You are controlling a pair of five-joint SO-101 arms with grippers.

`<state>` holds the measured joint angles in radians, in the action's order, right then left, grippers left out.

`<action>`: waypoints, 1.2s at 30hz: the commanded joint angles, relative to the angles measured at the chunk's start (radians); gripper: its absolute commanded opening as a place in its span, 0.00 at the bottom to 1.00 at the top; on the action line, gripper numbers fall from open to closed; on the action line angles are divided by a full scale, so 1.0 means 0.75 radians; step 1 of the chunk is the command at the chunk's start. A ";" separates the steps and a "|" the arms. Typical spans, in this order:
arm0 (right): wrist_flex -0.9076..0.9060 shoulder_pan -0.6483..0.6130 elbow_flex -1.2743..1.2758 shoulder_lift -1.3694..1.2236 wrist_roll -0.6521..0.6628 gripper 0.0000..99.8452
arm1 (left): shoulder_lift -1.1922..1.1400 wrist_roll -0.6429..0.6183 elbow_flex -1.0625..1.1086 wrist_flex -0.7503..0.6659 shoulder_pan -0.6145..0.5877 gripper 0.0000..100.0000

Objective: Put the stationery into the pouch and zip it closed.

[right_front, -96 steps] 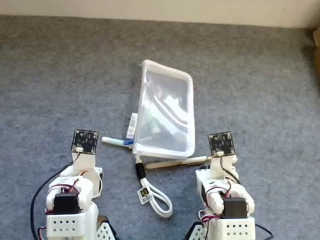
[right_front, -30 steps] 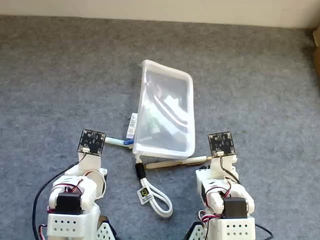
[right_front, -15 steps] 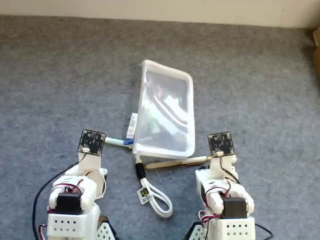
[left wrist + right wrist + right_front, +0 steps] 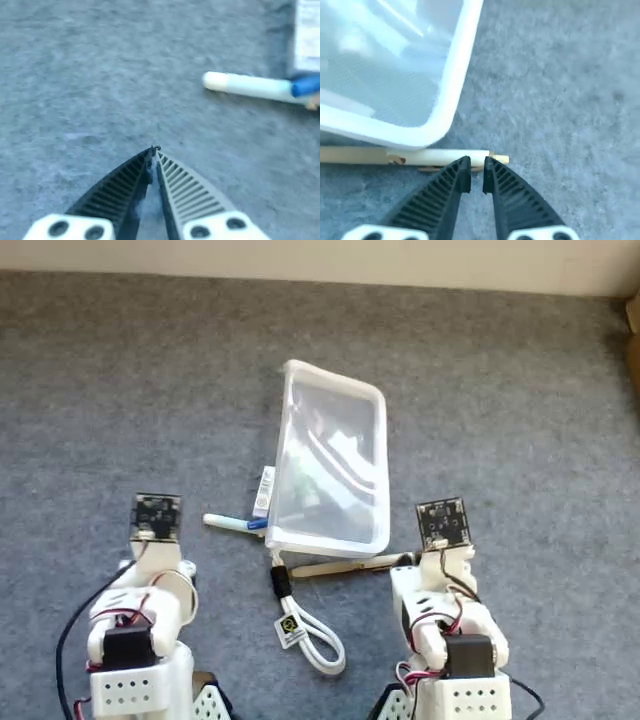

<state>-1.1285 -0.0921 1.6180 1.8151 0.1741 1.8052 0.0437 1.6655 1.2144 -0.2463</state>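
Item 1. Grey carpeted surface (image 4: 520, 390), which carries everything listed.

Item 2. Pouch (image 4: 330, 465), clear with white edging, lying flat mid-surface. Some shapes show through its wall, perhaps contents. Whether its zip stands open cannot be told.

Item 3. White strap (image 4: 315, 640), looped from the pouch's near corner toward the near edge, with a tag on it. It lies between the arms and could snag a sweep.

Item 4. Cream pen (image 4: 350, 565), along the pouch's near side and touching or just beside the edging. Right gripper (image 4: 475, 167) sits just at its tip, jaws a narrow gap apart, nothing held. Risk: the gap looks too narrow for the barrel, so a push may roll the pen under the edging.

Item 5. White marker (image 4: 232, 523) with blue cap, beside the pouch's left side. Left gripper (image 4: 153, 150) is clenched, empty, well short of it. Risk: a clenched approach would knock it away.

Item 6. Small white block (image 4: 264, 490), against the pouch's left side, beside the marker's cap.
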 commanded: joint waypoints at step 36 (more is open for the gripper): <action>0.320 -1.055 -1.165 -2.006 -0.663 0.16 | 0.015 0.223 0.007 -0.184 -0.224 0.01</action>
<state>-0.9106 -0.8516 0.8355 0.3207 -0.2831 1.8036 0.2048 1.6717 1.0994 -0.4012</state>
